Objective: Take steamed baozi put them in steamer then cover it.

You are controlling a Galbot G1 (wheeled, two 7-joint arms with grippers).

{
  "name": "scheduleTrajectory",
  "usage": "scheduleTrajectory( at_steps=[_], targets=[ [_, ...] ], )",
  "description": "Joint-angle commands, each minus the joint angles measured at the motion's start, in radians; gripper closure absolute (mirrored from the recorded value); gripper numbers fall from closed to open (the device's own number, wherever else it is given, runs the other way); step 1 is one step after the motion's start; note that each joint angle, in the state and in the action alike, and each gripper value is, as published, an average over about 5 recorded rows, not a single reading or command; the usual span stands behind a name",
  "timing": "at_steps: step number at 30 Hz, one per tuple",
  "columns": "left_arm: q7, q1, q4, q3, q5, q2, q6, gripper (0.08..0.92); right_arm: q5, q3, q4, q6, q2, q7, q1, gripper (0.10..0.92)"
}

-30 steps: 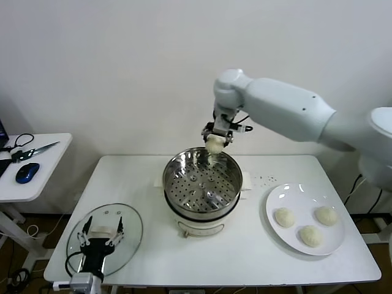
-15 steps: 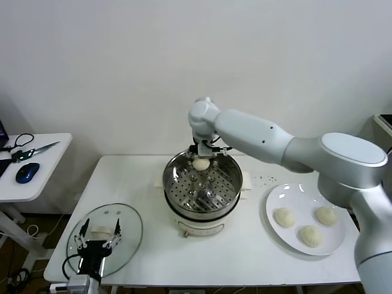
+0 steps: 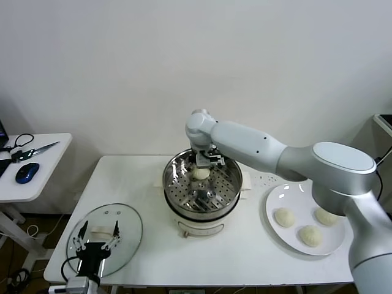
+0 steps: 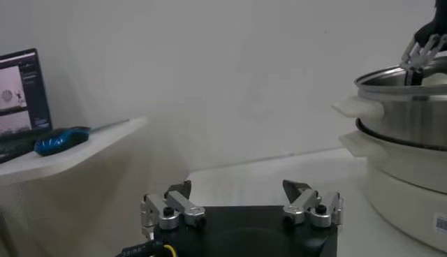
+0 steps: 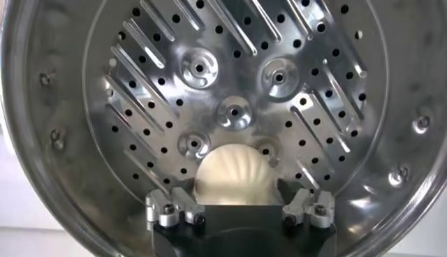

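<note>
- I am reaching my right gripper [image 3: 203,160] into the steamer [image 3: 231,184], near its far rim; its fingers are spread apart on either side of one baozi [image 5: 231,176] and are no longer pinching it.
- That baozi is lying on the perforated floor toward the far side of the basket, directly under my fingertips.
- My left gripper [image 3: 97,238] is hovering with its fingers spread over the glass cover [image 3: 125,222], which is lying flat near the front left corner of the table [image 3: 245,251].
- Risk, as I am judging it: the soft dough may be sticking to a finger pad, so lifting away could drag or tip the bun.
- Risk: pulling out at an angle could knock a finger against the steel wall and jolt the basket on its white base.
- Risk: with the first bun so close to the far wall, crowding the rest could leave them squashed together, or too high for the cover to seat.
- Count: four baozi in all, one in the steamer and three waiting on the white plate [image 3: 275,197] near the table's right edge; one steamer, one cover, one plate.
</note>
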Motion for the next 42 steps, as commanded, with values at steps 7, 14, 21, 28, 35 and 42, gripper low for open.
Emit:
scheduleTrajectory(
  at_steps=[7,14,21,28,35,42],
  targets=[
    [-0.004,0.007,-0.014,0.003,0.009,-0.004,0.001,0.177,0.255,-0.029,0.133,-0.033,-0.175,-0.057,0.216,0.202],
    [-0.007,0.016,-0.028,0.002,0.016,0.001,0.0,0.177,0.768,-0.412,0.209,-0.384,-0.373,0.066,0.498,0.203],
    [-0.011,0.022,-0.055,0.009,0.029,0.0,0.003,0.177,1.033,-0.487,0.342,-0.778,-0.61,0.071,0.485,0.203],
    [-0.01,0.027,-0.054,0.004,0.03,-0.001,0.002,0.177,1.126,-0.47,0.398,-0.928,-0.8,0.126,0.319,0.203],
    [-0.011,0.022,-0.049,0.003,0.03,-0.002,0.006,0.177,0.943,-0.257,0.349,-0.956,-0.874,0.136,0.003,0.203],
    [-0.014,0.014,-0.041,0.006,0.046,-0.003,0.008,0.177,0.785,-0.096,0.298,-0.939,-0.866,0.117,-0.219,0.203]
  ],
)
